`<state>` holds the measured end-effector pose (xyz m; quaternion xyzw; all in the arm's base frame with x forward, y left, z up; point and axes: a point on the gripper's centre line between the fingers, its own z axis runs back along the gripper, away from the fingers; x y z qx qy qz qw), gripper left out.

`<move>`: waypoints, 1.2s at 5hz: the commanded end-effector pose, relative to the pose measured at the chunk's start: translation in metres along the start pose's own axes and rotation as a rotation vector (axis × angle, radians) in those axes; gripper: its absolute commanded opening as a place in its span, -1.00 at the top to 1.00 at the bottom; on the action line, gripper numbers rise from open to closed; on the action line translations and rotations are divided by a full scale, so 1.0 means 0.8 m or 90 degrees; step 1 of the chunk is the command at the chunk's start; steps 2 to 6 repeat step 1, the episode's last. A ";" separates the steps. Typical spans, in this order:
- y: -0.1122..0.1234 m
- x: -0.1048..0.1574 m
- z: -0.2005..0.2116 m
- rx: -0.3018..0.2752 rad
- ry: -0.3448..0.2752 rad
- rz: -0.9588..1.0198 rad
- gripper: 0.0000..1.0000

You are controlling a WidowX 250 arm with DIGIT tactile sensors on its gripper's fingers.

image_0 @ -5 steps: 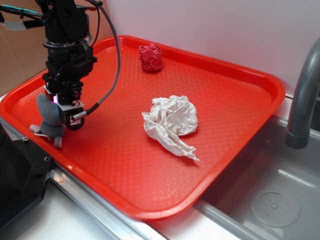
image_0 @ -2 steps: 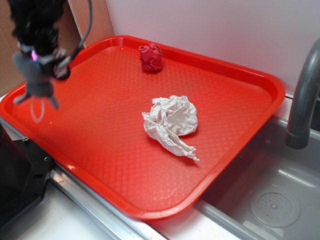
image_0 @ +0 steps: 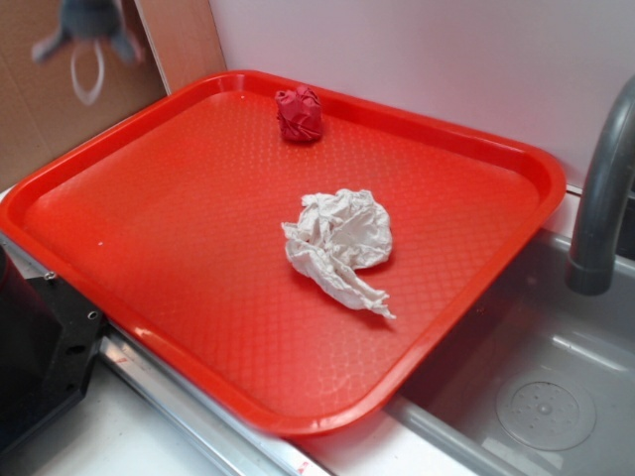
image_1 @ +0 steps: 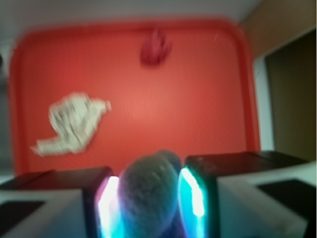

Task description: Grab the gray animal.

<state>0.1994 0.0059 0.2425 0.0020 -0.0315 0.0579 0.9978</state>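
Note:
The gray animal hangs high in the air at the top left of the exterior view, its white string loop dangling below it; the gripper itself is above the frame edge there. In the blurred wrist view the gray animal is pinched between the two lit pads of my gripper, which is shut on it, well above the red tray.
A crumpled white paper wad lies mid-tray and a dark red cloth ball near the tray's far edge. A sink with a gray faucet sits at right; a black box at lower left.
The gripper has risen from the tray's left corner with the gray animal in it, leaving the exterior view at the top. Paper wad and cloth ball have not moved.

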 end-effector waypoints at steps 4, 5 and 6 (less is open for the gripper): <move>0.015 0.010 0.037 0.016 -0.033 0.024 1.00; 0.015 0.010 0.037 0.016 -0.033 0.024 1.00; 0.015 0.010 0.037 0.016 -0.033 0.024 1.00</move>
